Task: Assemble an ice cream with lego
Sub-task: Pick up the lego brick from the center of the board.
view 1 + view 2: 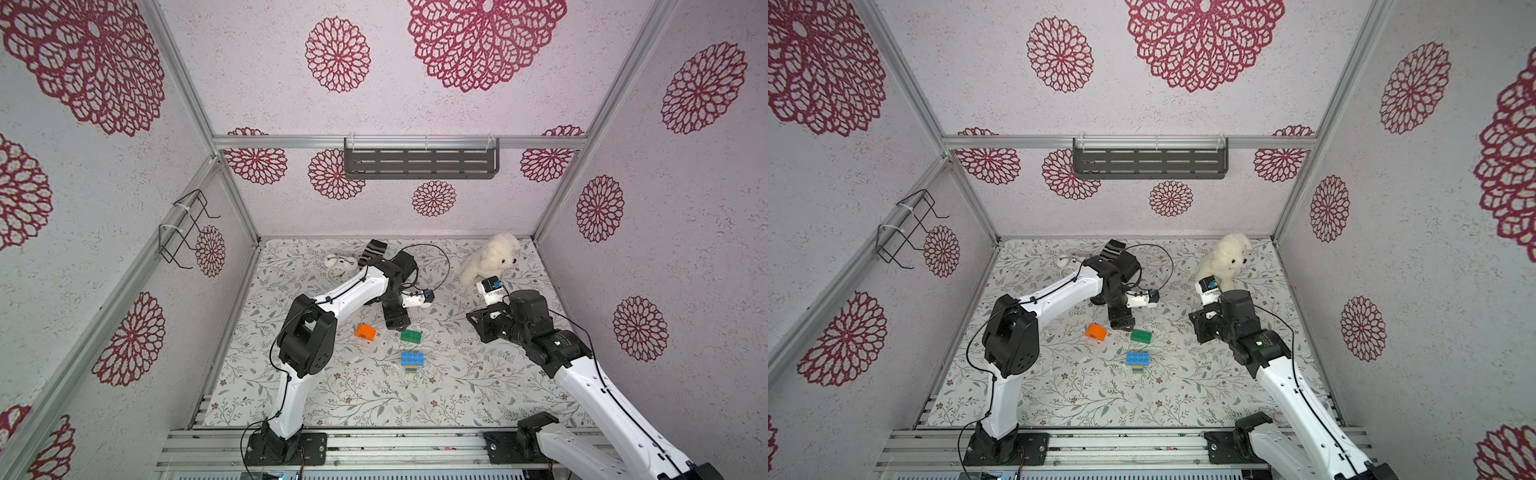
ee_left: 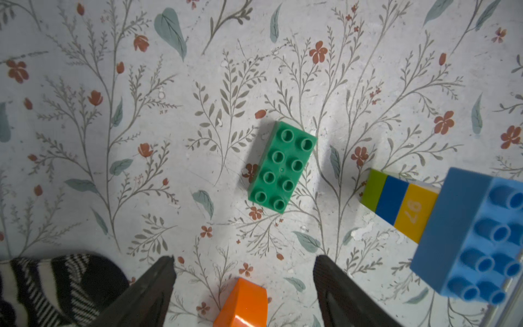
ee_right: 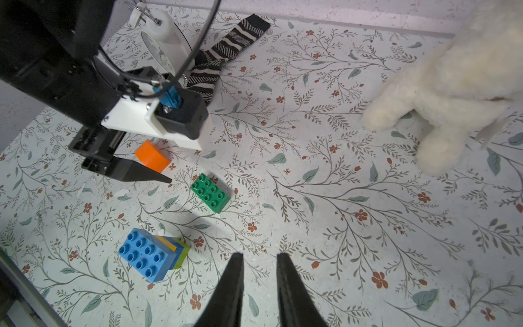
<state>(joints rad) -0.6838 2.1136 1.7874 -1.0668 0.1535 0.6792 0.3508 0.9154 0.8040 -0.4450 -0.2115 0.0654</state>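
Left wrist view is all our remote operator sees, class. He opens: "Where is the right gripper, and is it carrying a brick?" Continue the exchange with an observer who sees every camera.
Observer: The right gripper hovers above the mat, off to one side of the stack. Its jaws are a narrow gap apart with nothing between them.
Operator: I see only a corner of the orange brick. Is it joined to anything?
Observer: No. The orange brick lies alone on the mat, apart from the green brick.
Operator: What stands beyond my frame?
Observer: A white plush dog sits at the mat's far right corner.
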